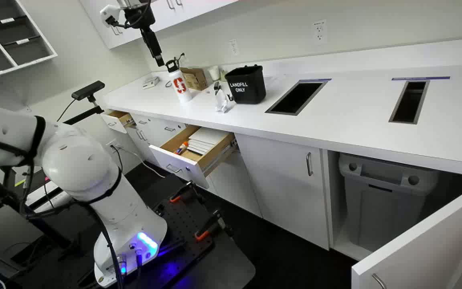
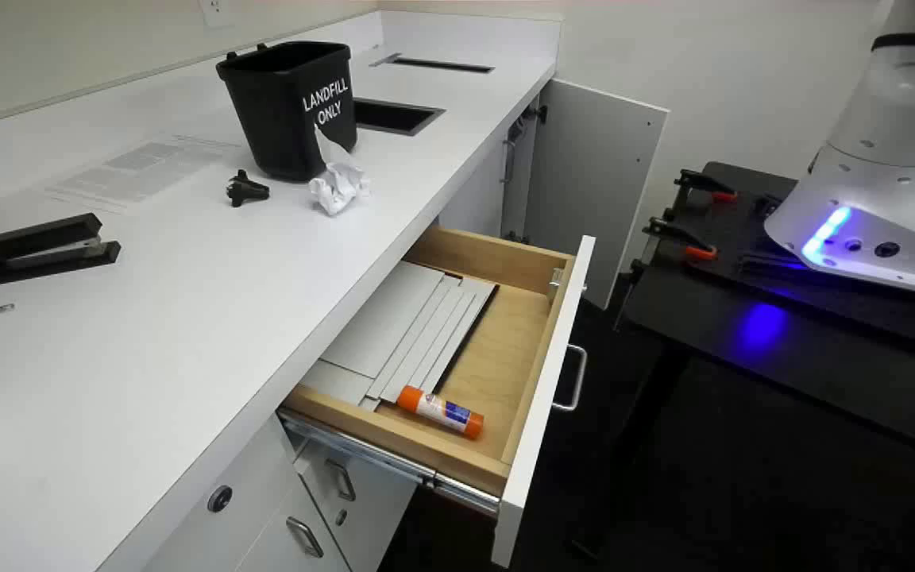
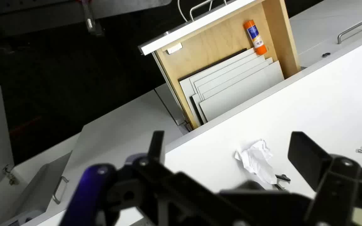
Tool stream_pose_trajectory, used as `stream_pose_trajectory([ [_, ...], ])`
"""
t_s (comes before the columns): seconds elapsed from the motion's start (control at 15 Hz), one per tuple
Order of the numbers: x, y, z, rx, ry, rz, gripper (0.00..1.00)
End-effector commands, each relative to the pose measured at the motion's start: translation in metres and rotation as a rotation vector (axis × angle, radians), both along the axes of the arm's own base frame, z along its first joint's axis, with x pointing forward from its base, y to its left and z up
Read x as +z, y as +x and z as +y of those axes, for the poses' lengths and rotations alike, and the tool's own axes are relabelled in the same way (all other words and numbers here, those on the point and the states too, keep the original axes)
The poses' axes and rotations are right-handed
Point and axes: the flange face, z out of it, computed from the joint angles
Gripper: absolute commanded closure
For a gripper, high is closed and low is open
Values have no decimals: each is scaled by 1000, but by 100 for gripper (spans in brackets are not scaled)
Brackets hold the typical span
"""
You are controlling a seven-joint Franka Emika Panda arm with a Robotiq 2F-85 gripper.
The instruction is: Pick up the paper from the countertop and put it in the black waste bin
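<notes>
The paper is a white crumpled piece (image 1: 221, 103) on the white countertop (image 1: 335, 116), close to its front edge. It also shows in an exterior view (image 2: 338, 187) and in the wrist view (image 3: 256, 160). The black waste bin (image 1: 250, 86), marked "LANDFILL ONLY", stands upright on the countertop just behind the paper; it also shows in an exterior view (image 2: 275, 119). My gripper (image 1: 159, 61) is high above the countertop, apart from the paper. In the wrist view the gripper (image 3: 228, 149) has its fingers wide apart with nothing between them; the paper lies on the counter below.
A white bottle (image 1: 181, 86) and cardboard box (image 1: 195, 78) stand on the counter. A stapler (image 2: 36, 248) and staple remover (image 2: 247, 189) lie there too. An open drawer (image 2: 545, 357) juts out below. The counter has cut-out openings (image 1: 297, 98). A cabinet door (image 1: 423, 241) is open.
</notes>
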Motion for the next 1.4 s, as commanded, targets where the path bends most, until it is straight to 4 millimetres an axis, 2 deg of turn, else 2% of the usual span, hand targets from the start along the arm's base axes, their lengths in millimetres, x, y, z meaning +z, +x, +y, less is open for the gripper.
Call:
stream_pose_trajectory([
  [0.0, 1, 0, 0, 0, -1, 1, 0],
  [0.47, 1, 0, 0, 0, 0, 1, 0],
  [0.67, -11, 23, 23, 35, -16, -75, 0],
  [0.8, -32, 43, 42, 63, -43, -135, 0],
  [1.0, -82, 71, 76, 125, -64, -149, 0],
  [1.2, -133, 92, 100, 186, -80, -155, 0],
  [1.33, -162, 99, 112, 215, -106, -158, 0],
])
